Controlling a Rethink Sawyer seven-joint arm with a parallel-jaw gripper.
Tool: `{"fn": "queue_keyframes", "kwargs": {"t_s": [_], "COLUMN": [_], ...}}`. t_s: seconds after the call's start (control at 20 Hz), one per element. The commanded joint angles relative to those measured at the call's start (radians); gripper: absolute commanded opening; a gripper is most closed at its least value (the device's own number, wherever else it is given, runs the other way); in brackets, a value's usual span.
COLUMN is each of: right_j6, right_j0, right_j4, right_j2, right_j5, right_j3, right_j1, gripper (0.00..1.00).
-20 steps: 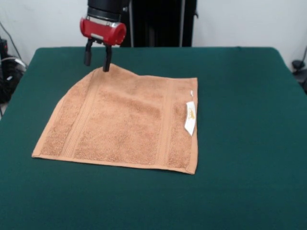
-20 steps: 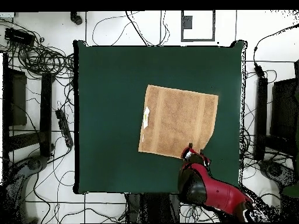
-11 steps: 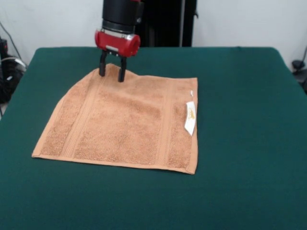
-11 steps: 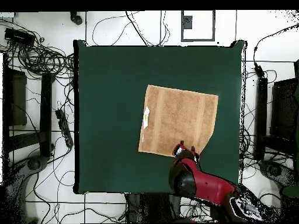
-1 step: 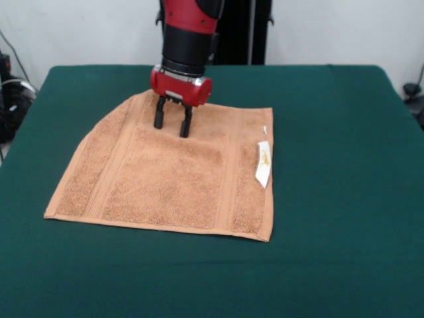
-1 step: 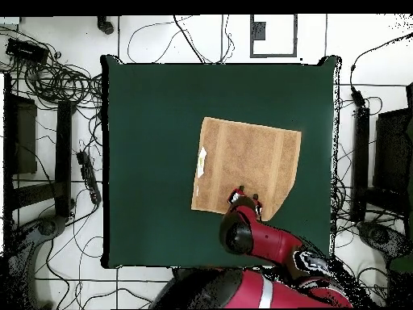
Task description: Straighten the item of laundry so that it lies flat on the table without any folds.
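A nubby orange-tan terry towel [image 5: 169,175] lies spread on the green felt table [image 5: 331,165], white label at one edge, as the gripper [image 5: 171,124] touches down on it, fingers parted, empty.

Over the last second the red and black tool [image 5: 172,123] has travelled from just beyond the far left corner of the orange-tan terry towel [image 5: 172,179] inward and lower. In the front view it now stands over the cloth's far part, its two dark fingers [image 5: 159,117] parted and pointing down at the pile. More of the red arm shows above it than before. The towel's far corner, a raised peak a second ago, now lies lower and rounder. In the overhead view the tool [image 6: 245,196] has shifted leftward along the towel's [image 6: 246,157] lower edge, and the arm's red bulk has swung further into the picture over the dark green felt worktop [image 6: 153,161].
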Motion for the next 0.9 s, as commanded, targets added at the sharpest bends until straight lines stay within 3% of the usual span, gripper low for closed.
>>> {"fn": "queue_keyframes", "kwargs": {"t_s": [0.05,0.9], "right_j6": [0.182,0.197], "right_j0": [0.054,0.094], "right_j4": [0.146,0.230], "right_j2": [0.160,0.213], "right_j5": [0.040,0.060], "right_j3": [-0.205,-0.270], "right_j1": [0.227,0.252], "gripper": [1.00,1.00]}}
